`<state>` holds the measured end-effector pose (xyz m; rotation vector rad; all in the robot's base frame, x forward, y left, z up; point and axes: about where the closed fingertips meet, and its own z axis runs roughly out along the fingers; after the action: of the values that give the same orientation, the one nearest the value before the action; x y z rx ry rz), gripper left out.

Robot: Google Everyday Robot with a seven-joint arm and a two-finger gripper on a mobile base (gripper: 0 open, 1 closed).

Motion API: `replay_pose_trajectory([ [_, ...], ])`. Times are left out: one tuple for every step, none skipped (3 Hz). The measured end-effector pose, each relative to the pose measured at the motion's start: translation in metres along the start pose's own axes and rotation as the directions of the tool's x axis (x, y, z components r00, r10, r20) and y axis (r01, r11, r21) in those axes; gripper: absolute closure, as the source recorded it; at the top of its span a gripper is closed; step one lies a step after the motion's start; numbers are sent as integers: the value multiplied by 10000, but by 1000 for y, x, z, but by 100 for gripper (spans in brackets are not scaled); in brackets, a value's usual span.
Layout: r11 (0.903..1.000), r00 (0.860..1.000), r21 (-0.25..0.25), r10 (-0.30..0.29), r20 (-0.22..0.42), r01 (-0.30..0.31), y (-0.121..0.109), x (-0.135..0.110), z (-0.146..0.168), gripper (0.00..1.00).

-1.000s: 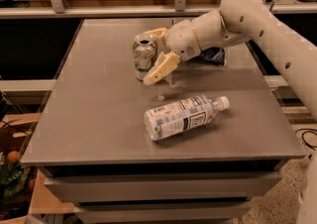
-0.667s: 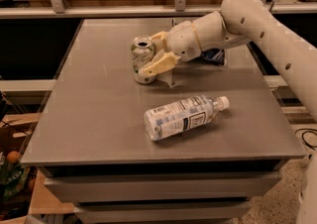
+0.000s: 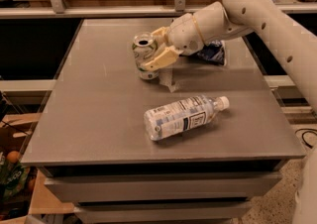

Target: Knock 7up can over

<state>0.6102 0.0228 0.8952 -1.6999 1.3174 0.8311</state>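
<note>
The 7up can (image 3: pixel 142 49), white and green with a silver open top, stands at the middle back of the grey table (image 3: pixel 89 109) and leans slightly left. My gripper (image 3: pixel 150 49) reaches in from the right at can height. Its fingers are closing on the can: the near finger (image 3: pixel 159 59) lies against the front right of the can, and the far one (image 3: pixel 159 32) sits just behind the rim. The can's right side is hidden by the fingers.
A clear plastic water bottle (image 3: pixel 182 118) with a white cap lies on its side in front of the can. A dark blue chip bag (image 3: pixel 212 52) lies behind my wrist at the back right. Shelving and a rail run behind the table.
My gripper has barely moved, but its fingers have closed in on the can. The can has barely shifted and still stands. The bottle has not moved.
</note>
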Motion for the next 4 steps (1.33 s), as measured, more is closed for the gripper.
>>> replay_pose_trajectory([
  [9971,9837,-74,-763,-1625,762,-2,-10,-10,100],
  [9840,9058,-364,-1750,-3860,1746,-1,-21,-16,100],
  [9640,7946,-987,-2596,-5489,2467,5,-32,-6,100],
  [9363,6471,-1987,-3445,-6801,2896,11,-28,12,100],
])
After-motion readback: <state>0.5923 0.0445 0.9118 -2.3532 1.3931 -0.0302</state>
